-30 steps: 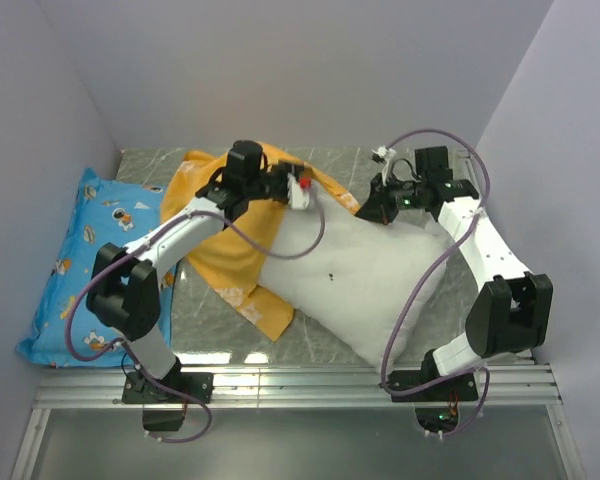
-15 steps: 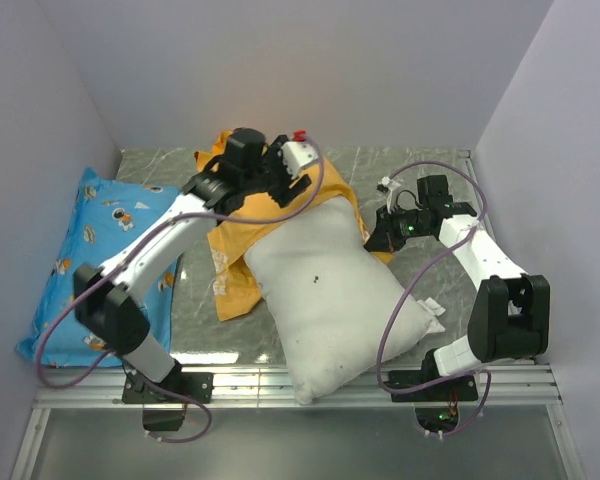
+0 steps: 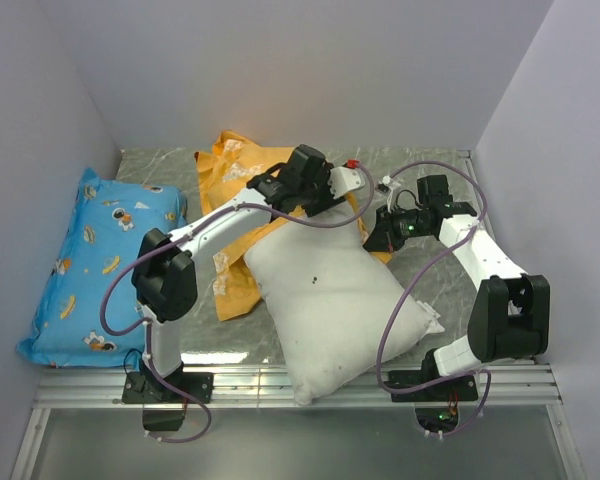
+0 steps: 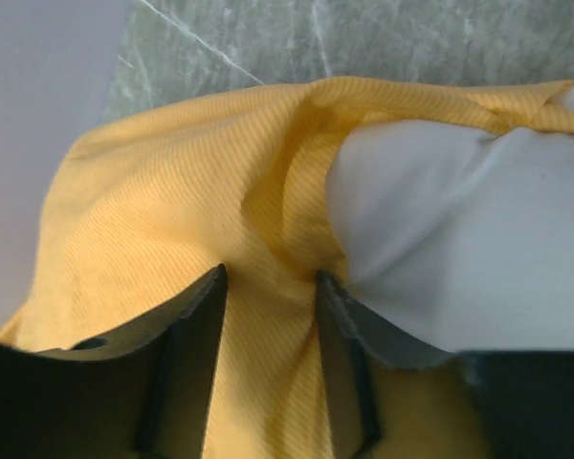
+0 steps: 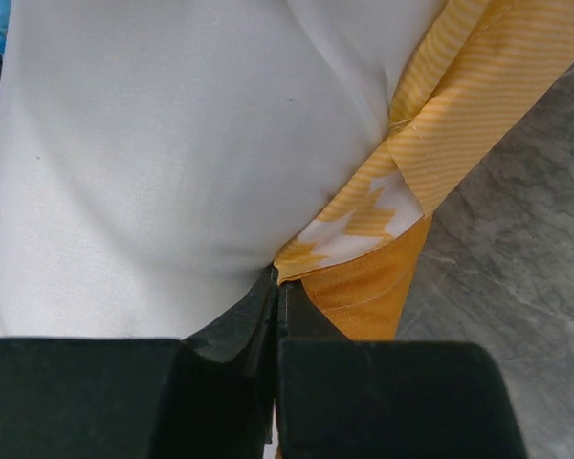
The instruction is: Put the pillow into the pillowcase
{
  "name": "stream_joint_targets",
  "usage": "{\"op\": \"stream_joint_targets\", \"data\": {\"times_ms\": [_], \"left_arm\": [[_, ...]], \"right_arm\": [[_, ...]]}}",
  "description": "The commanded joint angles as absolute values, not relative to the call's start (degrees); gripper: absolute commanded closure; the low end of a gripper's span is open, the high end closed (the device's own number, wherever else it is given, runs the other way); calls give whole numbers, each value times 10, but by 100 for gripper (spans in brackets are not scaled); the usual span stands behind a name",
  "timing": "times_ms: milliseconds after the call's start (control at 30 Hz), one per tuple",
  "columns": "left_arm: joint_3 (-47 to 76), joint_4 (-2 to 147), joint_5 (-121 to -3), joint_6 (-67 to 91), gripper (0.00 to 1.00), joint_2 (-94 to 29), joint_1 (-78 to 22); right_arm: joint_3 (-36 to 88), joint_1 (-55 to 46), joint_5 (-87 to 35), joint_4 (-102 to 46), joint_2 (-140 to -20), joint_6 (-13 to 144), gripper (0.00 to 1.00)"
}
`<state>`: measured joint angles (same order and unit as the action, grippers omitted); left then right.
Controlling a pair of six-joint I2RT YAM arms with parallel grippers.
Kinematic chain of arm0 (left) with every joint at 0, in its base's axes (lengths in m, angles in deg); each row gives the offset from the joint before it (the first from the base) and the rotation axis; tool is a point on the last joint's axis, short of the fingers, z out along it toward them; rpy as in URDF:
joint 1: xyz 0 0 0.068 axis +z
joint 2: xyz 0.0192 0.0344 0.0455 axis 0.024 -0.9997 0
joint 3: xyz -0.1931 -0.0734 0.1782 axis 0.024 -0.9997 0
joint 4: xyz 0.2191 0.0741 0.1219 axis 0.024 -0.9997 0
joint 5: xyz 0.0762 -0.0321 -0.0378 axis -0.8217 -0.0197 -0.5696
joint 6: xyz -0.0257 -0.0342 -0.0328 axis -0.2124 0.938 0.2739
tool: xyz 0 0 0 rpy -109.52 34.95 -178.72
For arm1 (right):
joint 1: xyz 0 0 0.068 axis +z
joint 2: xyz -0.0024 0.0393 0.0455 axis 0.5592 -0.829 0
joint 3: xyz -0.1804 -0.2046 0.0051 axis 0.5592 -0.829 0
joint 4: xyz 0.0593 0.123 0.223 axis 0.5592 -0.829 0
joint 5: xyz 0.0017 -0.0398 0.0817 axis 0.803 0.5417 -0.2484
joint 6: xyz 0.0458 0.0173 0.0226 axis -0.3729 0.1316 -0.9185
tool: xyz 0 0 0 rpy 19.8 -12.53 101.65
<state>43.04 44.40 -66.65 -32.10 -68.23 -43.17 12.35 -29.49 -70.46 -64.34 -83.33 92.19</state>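
A blue pillow (image 3: pixel 90 255) lies at the left. The orange pillowcase (image 3: pixel 230 170) sits far-middle and holds the far end of the white pillow (image 3: pixel 330 290). The left claw (image 4: pixel 270 287) is spread over a pillowcase fold. The right claw (image 5: pixel 275 282) pinches the pillowcase edge.

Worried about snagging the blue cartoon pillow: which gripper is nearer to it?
Left. The left gripper is over the pillowcase, well right of the blue pillow; the right gripper, pinching the pillowcase's edge, is even farther right.

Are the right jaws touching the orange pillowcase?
Touching. The right wrist view shows the right gripper pinching the pillowcase by its orange edge, right beside the white pillow.
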Motion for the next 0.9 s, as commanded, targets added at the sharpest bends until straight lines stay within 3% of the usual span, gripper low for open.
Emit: {"op": "stream_joint_targets", "data": {"times_ms": [0, 133, 167, 200, 567, 667, 800, 833, 867], "left_arm": [[459, 465, -720, -336, 54, -684, -433], [446, 465, -711, -343, 79, -645, -446], [444, 458, -692, -354, 93, -626, -451], [437, 446, -674, -354, 100, -616, -460], [444, 263, -381, -363, 100, -524, -509], [379, 241, -377, -355, 100, -516, -515], [224, 322, -478, -305, 100, -495, -482], [222, 331, -472, -279, 94, -474, -467], [219, 338, -472, -214, 73, -459, -445]], "right_arm": [[138, -292, -729, -651, -808, 915, 100], [137, -292, -734, -641, -813, 907, 100], [137, -291, -739, -641, -814, 905, 100], [139, -291, -741, -641, -815, 901, 100], [141, -291, -756, -634, -813, 886, 100], [130, -292, -757, -632, -806, 885, 100], [115, -291, -763, -645, -799, 900, 100], [111, -291, -764, -648, -797, 902, 100], [108, -291, -764, -650, -794, 904, 100]]}}
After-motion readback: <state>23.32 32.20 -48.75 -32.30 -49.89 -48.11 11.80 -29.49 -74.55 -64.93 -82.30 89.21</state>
